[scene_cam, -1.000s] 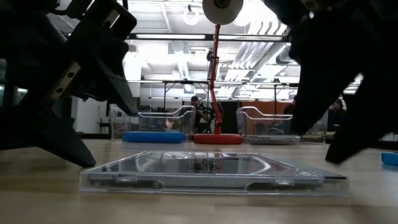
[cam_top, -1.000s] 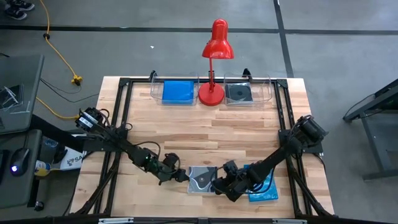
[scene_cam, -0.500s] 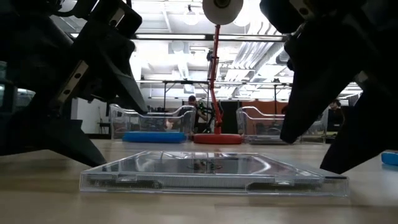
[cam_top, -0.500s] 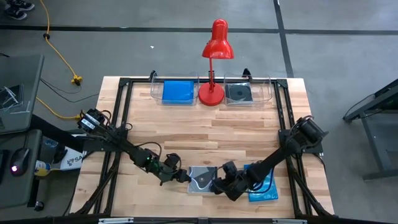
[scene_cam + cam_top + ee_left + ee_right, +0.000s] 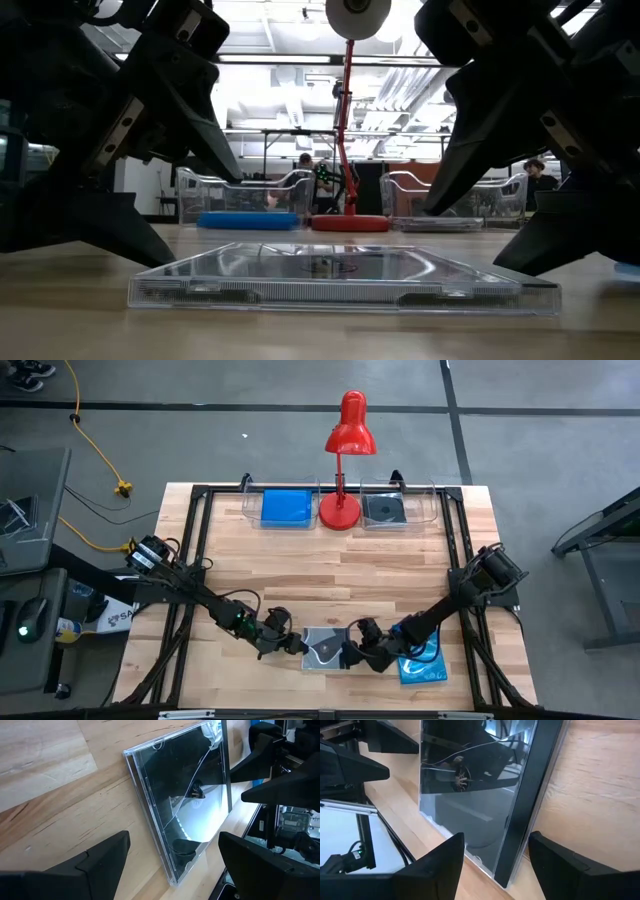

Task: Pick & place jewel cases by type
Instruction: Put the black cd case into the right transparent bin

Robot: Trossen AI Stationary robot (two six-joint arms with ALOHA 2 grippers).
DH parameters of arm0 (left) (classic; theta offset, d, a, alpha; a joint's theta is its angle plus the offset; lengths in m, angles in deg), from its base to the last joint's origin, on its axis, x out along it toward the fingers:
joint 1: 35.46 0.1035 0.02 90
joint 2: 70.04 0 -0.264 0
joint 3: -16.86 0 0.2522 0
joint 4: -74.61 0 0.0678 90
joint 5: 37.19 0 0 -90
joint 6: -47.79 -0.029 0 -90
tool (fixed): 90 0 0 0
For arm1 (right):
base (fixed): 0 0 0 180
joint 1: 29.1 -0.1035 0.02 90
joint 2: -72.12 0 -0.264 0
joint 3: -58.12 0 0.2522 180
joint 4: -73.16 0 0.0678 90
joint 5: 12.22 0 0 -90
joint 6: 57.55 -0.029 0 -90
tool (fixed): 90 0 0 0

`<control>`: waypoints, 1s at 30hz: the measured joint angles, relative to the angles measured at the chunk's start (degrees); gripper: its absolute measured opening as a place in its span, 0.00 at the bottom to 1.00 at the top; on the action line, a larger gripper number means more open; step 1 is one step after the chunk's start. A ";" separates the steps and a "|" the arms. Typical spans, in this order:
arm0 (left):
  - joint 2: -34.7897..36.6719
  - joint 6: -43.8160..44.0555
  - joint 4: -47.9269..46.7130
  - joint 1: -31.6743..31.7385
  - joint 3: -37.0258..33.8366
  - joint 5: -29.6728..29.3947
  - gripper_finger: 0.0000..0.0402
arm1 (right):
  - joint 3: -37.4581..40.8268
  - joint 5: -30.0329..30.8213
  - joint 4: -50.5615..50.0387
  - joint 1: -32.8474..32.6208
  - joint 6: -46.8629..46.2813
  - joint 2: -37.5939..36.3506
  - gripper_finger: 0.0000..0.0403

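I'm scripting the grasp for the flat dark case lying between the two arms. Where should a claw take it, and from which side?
Probably by one thin side edge, pinched top to bottom. The dark case lies flat on the table, so only its edges offer a hold. The left claw and right claw, both open, already flank opposite edges; either could slide in low along the wood.

mid table bare | lamp btwn rear trays blocks

Blue jewel case partly covered by the right arm behind its jaws; the stacked cases in the far clear trays are too small to count.
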 joint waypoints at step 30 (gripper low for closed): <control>-0.52 -1.97 0.74 -0.04 -0.04 -1.63 0.78 | 0.26 5.22 7.34 2.57 7.60 0.42 0.54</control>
